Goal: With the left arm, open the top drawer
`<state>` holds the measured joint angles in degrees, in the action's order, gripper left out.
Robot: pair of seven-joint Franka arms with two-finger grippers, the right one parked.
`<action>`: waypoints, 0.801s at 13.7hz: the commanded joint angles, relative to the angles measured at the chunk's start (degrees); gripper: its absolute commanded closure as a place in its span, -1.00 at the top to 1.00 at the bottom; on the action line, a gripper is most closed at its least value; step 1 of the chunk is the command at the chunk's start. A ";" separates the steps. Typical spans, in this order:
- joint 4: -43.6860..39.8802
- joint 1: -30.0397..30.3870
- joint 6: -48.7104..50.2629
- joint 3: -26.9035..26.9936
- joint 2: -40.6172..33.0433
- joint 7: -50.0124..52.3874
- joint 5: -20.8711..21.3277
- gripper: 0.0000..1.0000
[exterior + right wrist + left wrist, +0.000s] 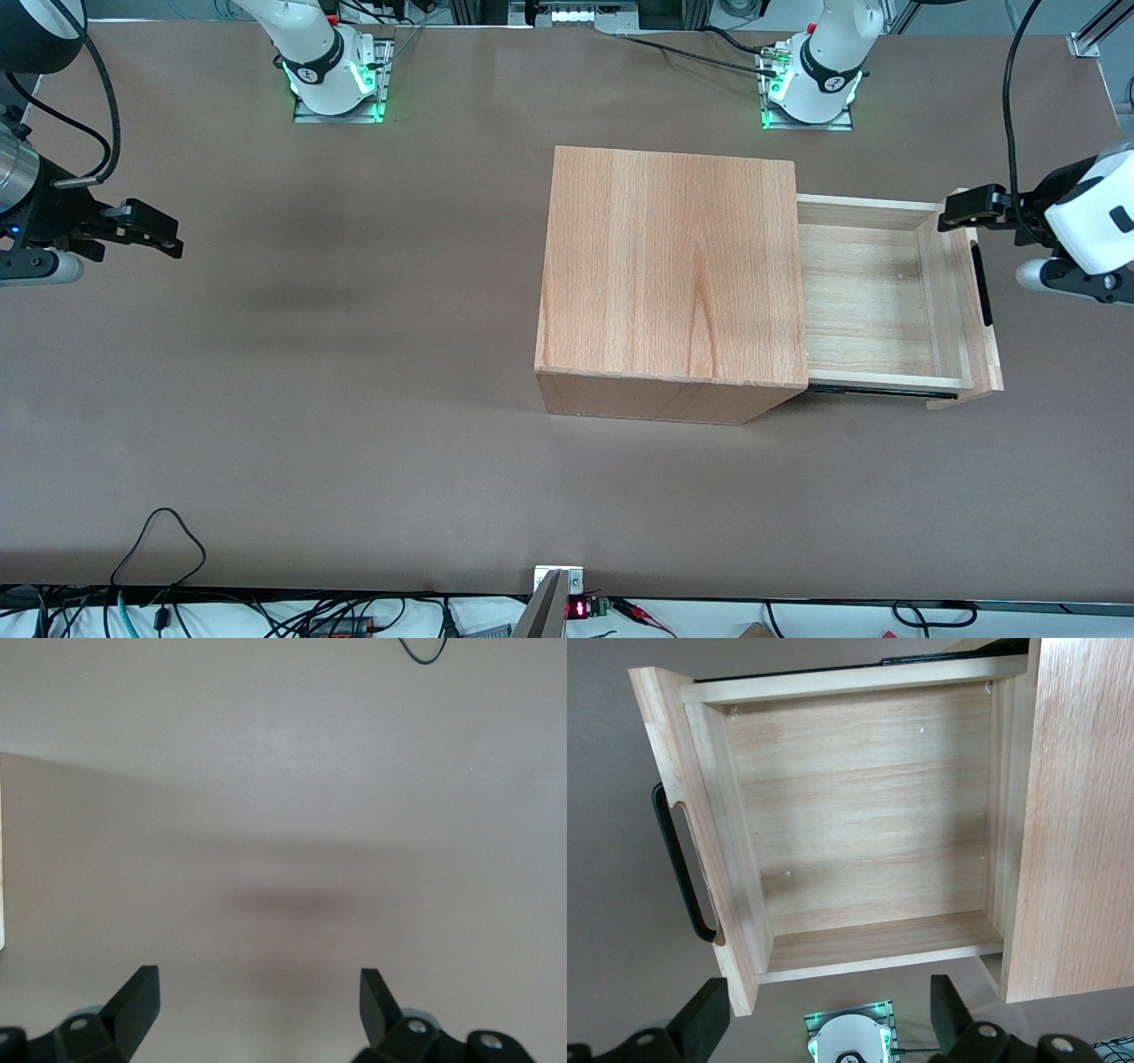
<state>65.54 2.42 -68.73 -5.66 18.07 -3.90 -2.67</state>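
the top drawer [873, 292] stands pulled well out of the cabinet [669, 266], toward the working arm's end of the counter [354, 399], and its bare wooden floor shows empty in both the front and the left wrist views. the front panel carries the black handle [981, 283], a long bar whose axis runs across the drawer's face, at right angles to the line along which the drawer slides. the left arm [1094, 235] hangs just past that panel, farther out from the cabinet than the drawer itself, with its pincer [961, 211] up above the panel's end that lies farther from the front camera, apart from the handle and not around it. in the left wrist view the two fingers [704, 1019] are spread wide with nothing between them, so the pincer is released and holds nothing. judged from how far the tray sticks out, the opening looks done or very nearly so. the relation that matters now is that the handle lies below the pincer and nearer the front camera, so any further pull would call for the pincer to drop onto the bar's middle first; otherwise a clean lift away from the panel seems enough.
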 commanded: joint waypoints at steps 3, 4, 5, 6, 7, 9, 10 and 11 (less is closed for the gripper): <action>11.27 2.06 -11.15 0.92 -6.73 -0.40 -0.14 1.00; 11.54 3.11 -13.34 0.92 -7.69 -0.84 -0.23 1.00; 11.54 3.47 -14.32 0.83 -7.96 -0.85 -0.23 1.00; 11.80 3.82 -13.90 0.83 -8.84 -0.59 -1.01 1.00; 14.41 3.91 -13.89 0.74 -10.93 -0.85 -0.93 1.00; 19.25 3.82 -14.85 0.21 -14.63 -0.67 1.17 1.00; 21.19 3.91 -16.34 0.21 -15.86 -0.85 2.05 1.00; 22.43 3.91 -18.27 0.21 -16.83 -0.85 2.06 1.00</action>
<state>81.26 5.89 -82.76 -4.93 6.04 -3.99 -2.13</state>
